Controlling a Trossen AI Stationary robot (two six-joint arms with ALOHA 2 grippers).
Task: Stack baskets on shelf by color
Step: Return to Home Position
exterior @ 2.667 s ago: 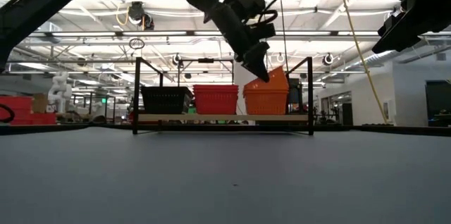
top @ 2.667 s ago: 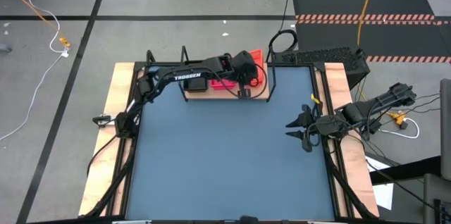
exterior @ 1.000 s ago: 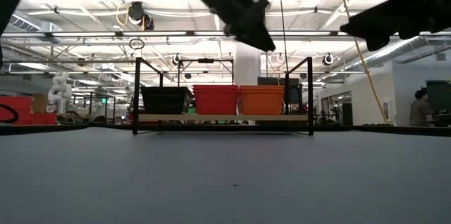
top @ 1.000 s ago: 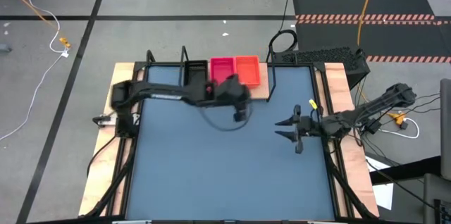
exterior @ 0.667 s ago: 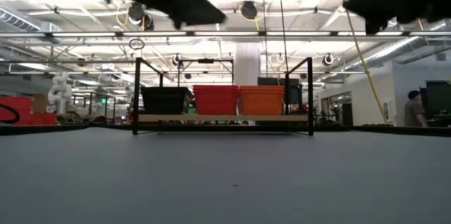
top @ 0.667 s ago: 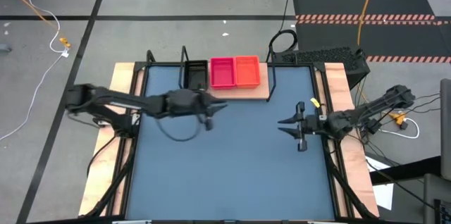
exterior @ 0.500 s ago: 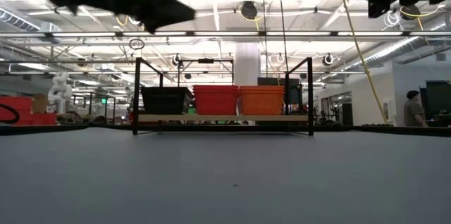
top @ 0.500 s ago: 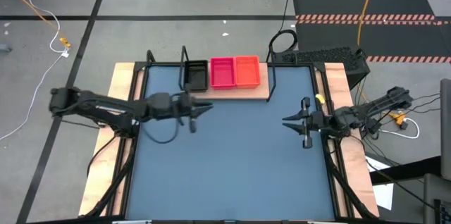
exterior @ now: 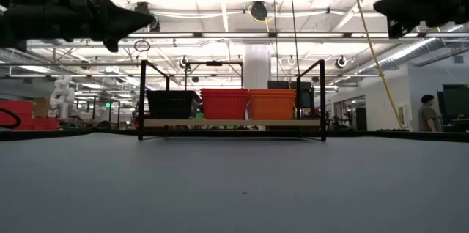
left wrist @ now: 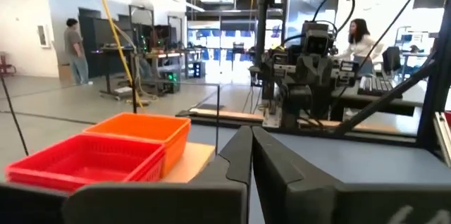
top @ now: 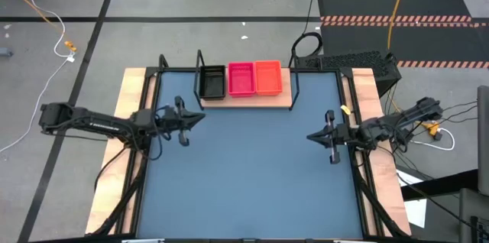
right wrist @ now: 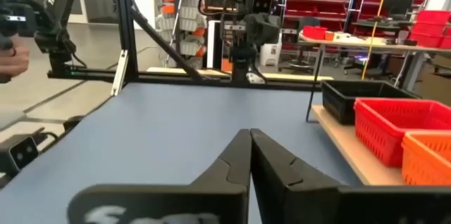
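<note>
Left hand and right hand, both clenched empty, hover apart from the shelf of baskets.

A light wooden shelf board with black wire ends is sitting at the far side of the big dark blue table. Three piles of little plastic mesh baskets are standing on it, side by side and touching: the black baskets, the pinkish-red baskets and the orange-red baskets. The left gripper and the right gripper are hanging high up, far apart. A person is standing far back.

The black baskets, pinkish-red baskets and orange baskets were mesh-patterned; the shelf was pale wood, the tabletop dark blue.
</note>
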